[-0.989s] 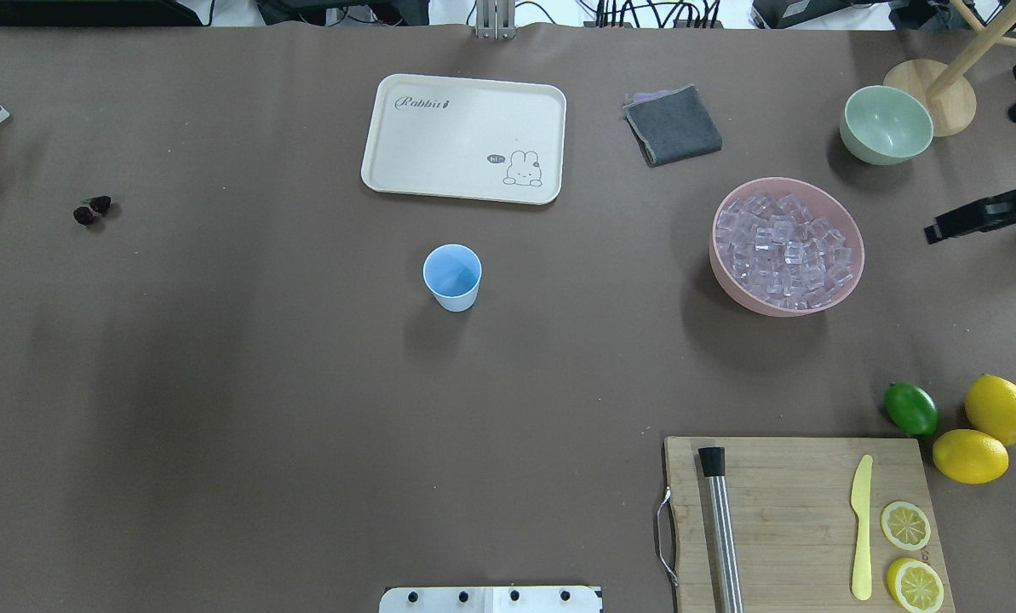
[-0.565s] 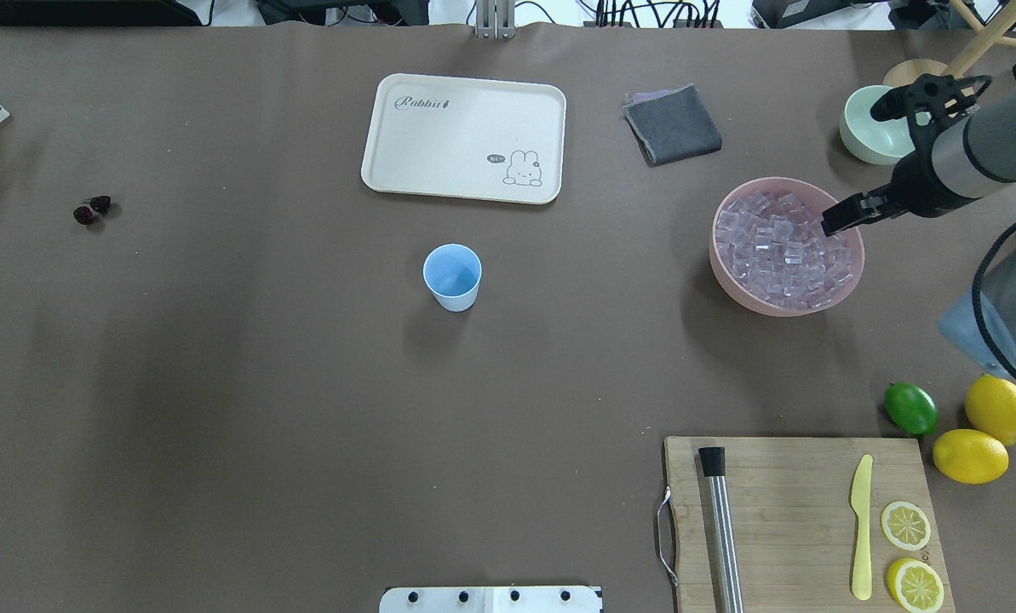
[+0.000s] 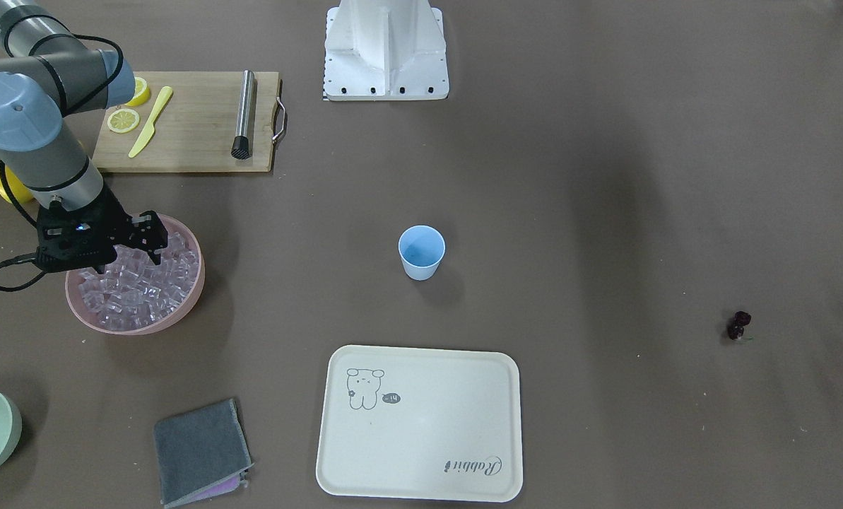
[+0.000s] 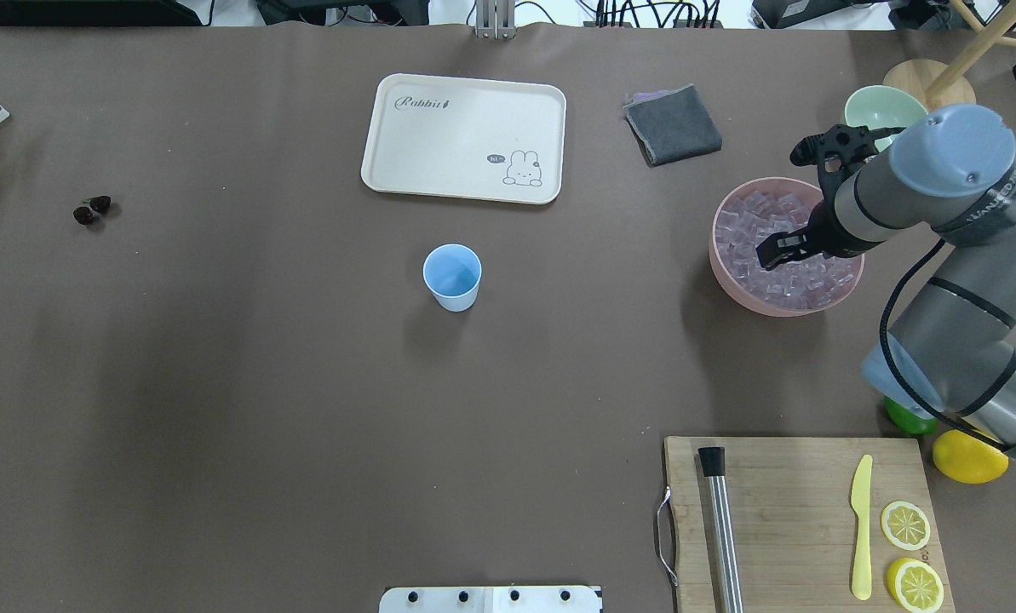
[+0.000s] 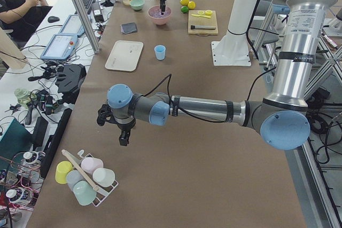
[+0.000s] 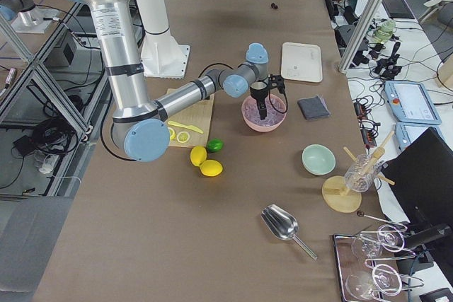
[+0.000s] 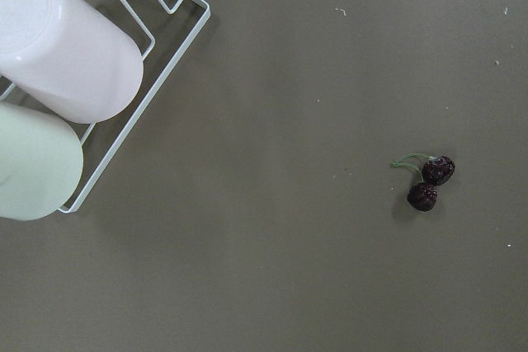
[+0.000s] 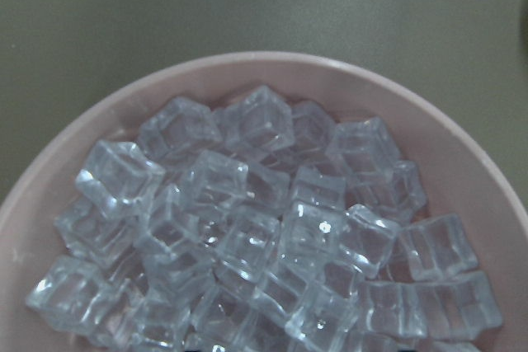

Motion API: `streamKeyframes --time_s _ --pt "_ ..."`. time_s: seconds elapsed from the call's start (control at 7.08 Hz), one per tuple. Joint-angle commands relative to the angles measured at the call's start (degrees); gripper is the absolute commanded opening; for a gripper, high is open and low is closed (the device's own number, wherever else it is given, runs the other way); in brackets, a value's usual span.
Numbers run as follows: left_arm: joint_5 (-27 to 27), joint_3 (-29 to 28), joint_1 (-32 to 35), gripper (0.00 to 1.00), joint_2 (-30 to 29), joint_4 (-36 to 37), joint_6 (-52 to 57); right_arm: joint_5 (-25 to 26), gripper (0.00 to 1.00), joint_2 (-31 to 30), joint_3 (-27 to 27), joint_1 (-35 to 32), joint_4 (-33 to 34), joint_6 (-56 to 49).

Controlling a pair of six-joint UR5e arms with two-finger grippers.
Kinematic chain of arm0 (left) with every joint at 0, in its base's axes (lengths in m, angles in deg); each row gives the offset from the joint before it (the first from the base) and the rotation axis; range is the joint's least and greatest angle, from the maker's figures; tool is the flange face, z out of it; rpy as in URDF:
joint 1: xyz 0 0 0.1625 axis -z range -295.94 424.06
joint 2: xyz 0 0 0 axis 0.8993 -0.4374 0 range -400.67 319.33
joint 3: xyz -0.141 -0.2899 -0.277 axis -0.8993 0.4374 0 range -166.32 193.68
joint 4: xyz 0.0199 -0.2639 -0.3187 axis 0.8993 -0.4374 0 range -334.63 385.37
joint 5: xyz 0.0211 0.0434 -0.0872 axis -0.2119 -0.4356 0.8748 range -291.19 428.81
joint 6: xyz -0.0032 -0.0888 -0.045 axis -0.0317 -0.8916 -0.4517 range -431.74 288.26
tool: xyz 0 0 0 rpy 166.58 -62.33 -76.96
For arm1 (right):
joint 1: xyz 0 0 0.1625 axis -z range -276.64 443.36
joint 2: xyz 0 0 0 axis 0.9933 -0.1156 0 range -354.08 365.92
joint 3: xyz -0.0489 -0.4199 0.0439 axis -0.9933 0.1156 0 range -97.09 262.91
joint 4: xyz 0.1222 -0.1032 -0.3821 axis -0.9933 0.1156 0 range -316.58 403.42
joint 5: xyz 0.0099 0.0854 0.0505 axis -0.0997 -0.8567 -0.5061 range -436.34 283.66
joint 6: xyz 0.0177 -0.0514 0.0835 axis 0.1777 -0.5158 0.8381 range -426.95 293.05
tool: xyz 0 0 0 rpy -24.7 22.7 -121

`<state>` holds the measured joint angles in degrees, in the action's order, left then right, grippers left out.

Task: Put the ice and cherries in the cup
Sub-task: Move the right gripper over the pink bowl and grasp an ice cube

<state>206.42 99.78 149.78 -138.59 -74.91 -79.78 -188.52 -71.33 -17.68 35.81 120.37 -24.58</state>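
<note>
The light blue cup [image 4: 452,274] stands upright and empty mid-table, also in the front view [image 3: 421,251]. Many clear ice cubes [image 4: 759,223] fill the pink bowl [image 4: 729,285], seen close in the right wrist view [image 8: 247,228]. My right gripper [image 4: 772,253] hangs open just over the ice, pointing down, also in the front view [image 3: 130,258]. The dark cherries [image 4: 92,209] lie on the table far left, also in the left wrist view [image 7: 429,185]. My left gripper [image 5: 124,137] shows only in the left side view, off the table's left end; I cannot tell whether it is open or closed.
A cream tray [image 4: 465,136] lies behind the cup, a grey cloth [image 4: 673,124] to its right. A pale green bowl [image 4: 865,106] stands behind the pink bowl. A cutting board [image 4: 797,511] holds a muddler, knife and lemon slices. A cup rack [image 7: 124,39] lies near the cherries.
My right arm came in from the right edge and its gripper moved left to a spot over the ice in the pink bowl. Cup and cherries have not moved.
</note>
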Motion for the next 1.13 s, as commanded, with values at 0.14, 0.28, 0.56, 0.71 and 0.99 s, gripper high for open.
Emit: streamKeyframes --time_s 0.14,0.28,0.56,0.71,0.99 --pt "0.0 -0.1 0.1 0.98 0.2 0.0 0.1 2.1 0.51 0.2 1.8 1.4 0.5 -5.0" --pt "0.0 -0.1 0.1 0.98 0.5 0.0 0.1 2.1 0.40 0.2 1.8 1.4 0.6 -6.1" --pt "0.0 -0.8 0.1 0.98 0.5 -0.1 0.2 1.8 0.30 2.1 1.7 0.8 2.5 -6.1" --pt "0.0 -0.8 0.2 0.98 0.6 -0.1 0.2 1.7 0.29 2.6 1.6 0.5 3.6 -6.1" --pt "0.0 -0.8 0.2 0.98 0.6 -0.1 0.2 1.8 0.28 4.4 1.7 -0.1 5.7 -6.0"
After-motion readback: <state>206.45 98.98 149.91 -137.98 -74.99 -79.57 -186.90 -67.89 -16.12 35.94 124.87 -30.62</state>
